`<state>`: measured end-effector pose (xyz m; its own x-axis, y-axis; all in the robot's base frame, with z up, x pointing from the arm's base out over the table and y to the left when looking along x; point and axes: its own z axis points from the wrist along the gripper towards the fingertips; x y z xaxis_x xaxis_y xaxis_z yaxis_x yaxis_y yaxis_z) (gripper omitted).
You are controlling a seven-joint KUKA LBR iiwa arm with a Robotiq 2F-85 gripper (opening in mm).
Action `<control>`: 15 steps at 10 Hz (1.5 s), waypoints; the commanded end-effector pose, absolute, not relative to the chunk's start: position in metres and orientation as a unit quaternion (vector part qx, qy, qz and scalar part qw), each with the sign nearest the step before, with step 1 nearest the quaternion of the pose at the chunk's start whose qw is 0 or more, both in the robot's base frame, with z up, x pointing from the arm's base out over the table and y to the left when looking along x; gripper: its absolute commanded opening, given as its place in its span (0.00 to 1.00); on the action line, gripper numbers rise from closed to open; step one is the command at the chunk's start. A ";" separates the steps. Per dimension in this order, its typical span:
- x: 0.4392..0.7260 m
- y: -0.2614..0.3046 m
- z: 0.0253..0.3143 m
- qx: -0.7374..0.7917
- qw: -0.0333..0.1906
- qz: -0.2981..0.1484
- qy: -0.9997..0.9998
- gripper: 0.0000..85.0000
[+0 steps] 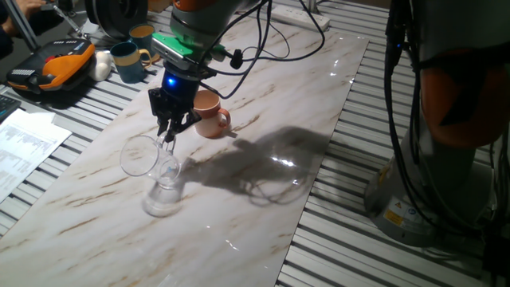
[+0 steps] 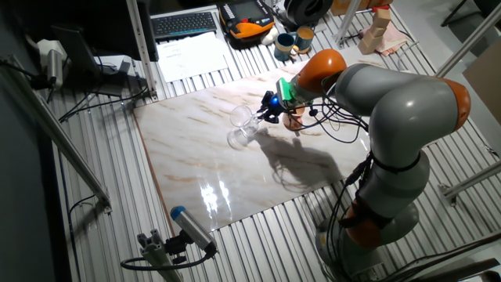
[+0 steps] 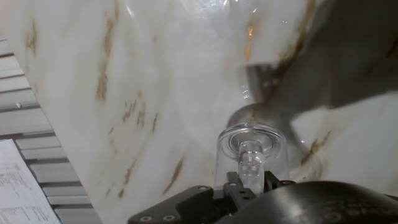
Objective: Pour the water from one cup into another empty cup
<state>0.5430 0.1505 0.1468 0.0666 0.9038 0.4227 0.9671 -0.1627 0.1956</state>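
Observation:
The clear glass is held tilted above the marble board, its rim toward the left and its thick base low near the surface. It also shows in the other fixed view (image 2: 243, 125) and close up in the hand view (image 3: 252, 142). My gripper (image 1: 169, 134) (image 2: 268, 110) is shut on its stem from above. I cannot tell whether there is water in the glass. The terracotta mug (image 1: 209, 114) stands upright just behind and right of my gripper, apart from the glass. It is partly hidden by my arm in the other fixed view (image 2: 294, 120).
A teal mug (image 1: 127, 61) (image 2: 284, 45), a second cup (image 1: 142, 33) and an orange-black device (image 1: 52, 68) stand off the board at the back left. Papers (image 1: 24, 143) lie to the left. Slatted table surrounds the marble board (image 1: 263, 171).

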 end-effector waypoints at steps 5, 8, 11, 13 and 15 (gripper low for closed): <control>0.544 0.148 0.146 -0.727 0.070 -0.230 -0.643 0.00; 0.543 0.147 0.147 -0.730 0.064 -0.225 -0.643 0.00; 0.542 0.147 0.146 -0.729 0.065 -0.226 -0.643 0.00; 0.542 0.147 0.147 -0.729 0.066 -0.228 -0.642 0.00; 0.541 0.147 0.147 -0.729 0.066 -0.228 -0.642 0.00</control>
<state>0.5414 0.1474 0.1468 0.0715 0.9059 0.4175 0.9661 -0.1669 0.1968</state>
